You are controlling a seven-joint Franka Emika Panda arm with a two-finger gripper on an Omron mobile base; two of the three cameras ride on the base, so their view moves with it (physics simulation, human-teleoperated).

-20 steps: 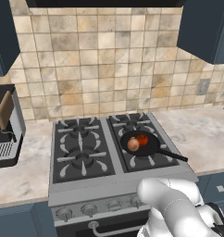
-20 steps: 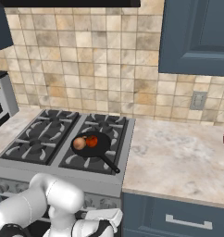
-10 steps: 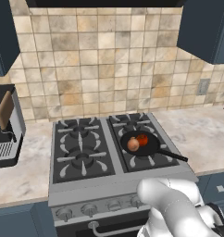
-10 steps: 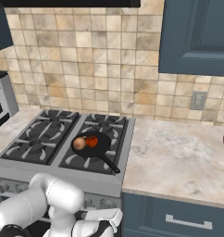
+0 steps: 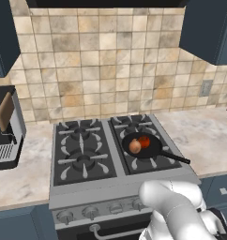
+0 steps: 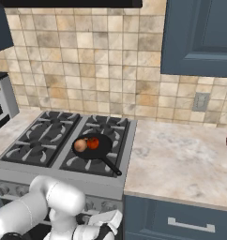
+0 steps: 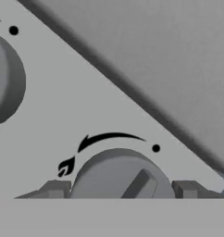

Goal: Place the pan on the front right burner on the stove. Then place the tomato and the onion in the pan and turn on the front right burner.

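Pan (image 5: 142, 145) sits on the front right burner (image 5: 148, 157) of the stove (image 5: 87, 187), handle running out toward the right front corner. Same in the right base view: pan (image 6: 93, 146) centred on that grate. First step looks done.

Tomato (image 5: 144, 141) and onion (image 5: 134, 146) both lie inside the pan, touching or nearly so, onion to the left of the tomato. Second step looks done too.

What is left, by my reading: turning on the burner. Arm is folded low in front of the stove, hand down at the knob row. In the hand view a round grey knob (image 7: 121, 173) sits close up between the two dark fingers (image 7: 54, 189), one either side of it, with a flame mark and curved arrow printed above it on the panel. Fingers stand apart, straddling the knob, not pinching it. A second knob (image 7: 5, 83) shows at the left edge.

No flame seen at the burner.
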